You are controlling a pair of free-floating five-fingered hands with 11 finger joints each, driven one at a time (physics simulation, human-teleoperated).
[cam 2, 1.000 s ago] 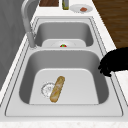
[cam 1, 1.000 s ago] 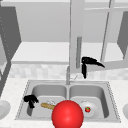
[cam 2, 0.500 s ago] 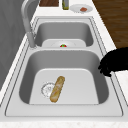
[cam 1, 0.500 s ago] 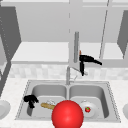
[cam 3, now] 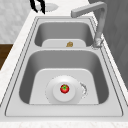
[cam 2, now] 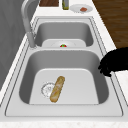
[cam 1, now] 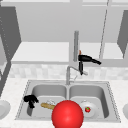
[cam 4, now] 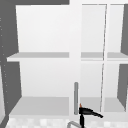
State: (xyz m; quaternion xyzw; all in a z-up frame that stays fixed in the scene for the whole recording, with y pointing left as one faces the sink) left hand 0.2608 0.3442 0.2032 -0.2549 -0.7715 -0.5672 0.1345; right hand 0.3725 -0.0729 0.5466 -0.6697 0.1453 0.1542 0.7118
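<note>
Front view: left hand point(cam 1: 30, 100), fingers curled on nothing, at 9 o'clock from baguette point(cam 1: 48, 106); right hand point(cam 1: 86, 60), fingers straight, above faucet point(cam 1: 71, 71). No writing legible.

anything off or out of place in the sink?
Yes: a baguette lies in the left basin, one end over the drain, by the left hand. A tomato sits on a plate in the right basin.

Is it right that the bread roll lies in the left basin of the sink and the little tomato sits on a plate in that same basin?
Not quite. The bread roll lies in the left basin, but the tomato on its plate sits in the right basin, as the front view shows.
</note>
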